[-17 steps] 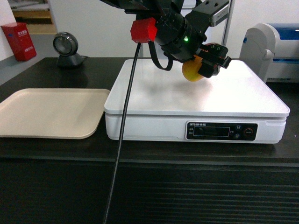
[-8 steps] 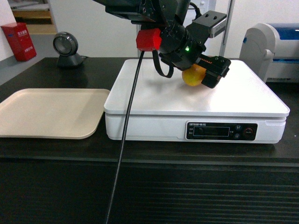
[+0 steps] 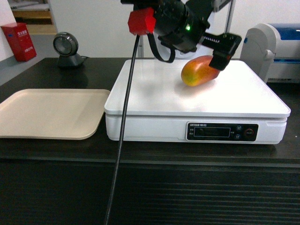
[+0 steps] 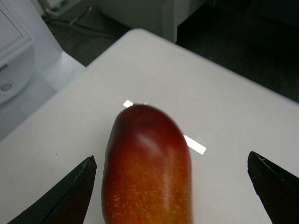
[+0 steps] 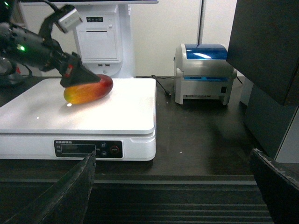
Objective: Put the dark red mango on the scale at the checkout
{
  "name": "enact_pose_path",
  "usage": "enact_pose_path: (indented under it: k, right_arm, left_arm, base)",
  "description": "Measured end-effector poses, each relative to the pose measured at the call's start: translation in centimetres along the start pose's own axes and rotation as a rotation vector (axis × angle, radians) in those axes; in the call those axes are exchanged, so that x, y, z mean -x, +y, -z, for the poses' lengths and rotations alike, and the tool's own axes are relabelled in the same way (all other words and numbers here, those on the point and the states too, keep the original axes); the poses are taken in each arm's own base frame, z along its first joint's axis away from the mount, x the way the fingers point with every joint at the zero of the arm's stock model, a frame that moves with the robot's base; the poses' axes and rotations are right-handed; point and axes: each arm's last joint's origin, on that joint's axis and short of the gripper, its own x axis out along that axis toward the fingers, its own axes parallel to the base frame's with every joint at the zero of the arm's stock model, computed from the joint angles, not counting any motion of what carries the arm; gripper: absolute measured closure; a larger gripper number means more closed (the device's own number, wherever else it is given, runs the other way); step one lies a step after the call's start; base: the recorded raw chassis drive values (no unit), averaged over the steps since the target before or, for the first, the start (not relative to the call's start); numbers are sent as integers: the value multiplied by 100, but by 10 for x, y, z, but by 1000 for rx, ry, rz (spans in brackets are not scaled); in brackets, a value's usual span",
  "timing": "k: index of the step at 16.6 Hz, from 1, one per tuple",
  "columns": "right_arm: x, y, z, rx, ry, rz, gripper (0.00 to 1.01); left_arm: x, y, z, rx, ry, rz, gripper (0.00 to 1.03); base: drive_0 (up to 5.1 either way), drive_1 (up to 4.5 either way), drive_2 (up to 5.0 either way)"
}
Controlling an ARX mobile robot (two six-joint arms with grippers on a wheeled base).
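The dark red mango [image 3: 198, 71] lies on its side on the back half of the white scale [image 3: 154, 98], red end to the right. It rests free on the scale top [image 4: 196, 79]. My left gripper [image 3: 213, 51] hovers just above and behind the mango, open. In the left wrist view its fingers straddle the mango [image 4: 147, 168] without touching it. The scale stands on the black checkout [image 3: 150, 187]. My right gripper [image 5: 173, 156] is open and empty over the counter's ribbed front, right of the scale [image 5: 126, 116]. From there I see the mango [image 5: 88, 90] too.
A beige tray [image 3: 51, 112] lies left of the scale. A round scanner [image 3: 68, 49] and a red box [image 3: 18, 42] stand behind it. A black cable [image 3: 121, 140] hangs across the scale's front left. A white-and-blue printer [image 5: 205, 70] stands right of the scale.
My left gripper was shut on the mango just above the scale. Its jaws have opened and it has lifted a little, leaving the mango lying on the scale.
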Motion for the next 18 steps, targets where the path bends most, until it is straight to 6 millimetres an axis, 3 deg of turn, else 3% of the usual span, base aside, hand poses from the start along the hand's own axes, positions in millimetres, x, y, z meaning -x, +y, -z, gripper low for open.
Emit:
enact_pose_path:
  k: [3, 6, 8, 13, 14, 15, 18]
  right_arm:
    - [0, 0, 0, 0, 0, 0, 3]
    - [0, 0, 0, 0, 0, 0, 3]
    - [0, 0, 0, 0, 0, 0, 3]
    - [0, 0, 0, 0, 0, 0, 3]
    - [0, 0, 0, 0, 0, 0, 3]
    - [0, 0, 0, 0, 0, 0, 3]
    - [0, 0, 0, 0, 0, 0, 3]
  left_arm:
    - [56, -12, -31, 22, -167, 1, 5]
    - [104, -18, -38, 31, -330, -79, 5]
    - [154, -4, -23, 77, -469, -281, 5]
    - [234, 22, 29, 250, -517, -567, 5]
    - [254, 22, 49, 308, -473, -758, 19]
    - [262, 18, 62, 320, -466, -805, 26]
    - [294, -6, 116, 330, -461, -856, 60]
  base:
    - [0, 0, 0]
    - [0, 0, 0]
    - [0, 0, 0]
    - [0, 0, 0]
    - [0, 0, 0]
    - [0, 0, 0]
    - [0, 0, 0]
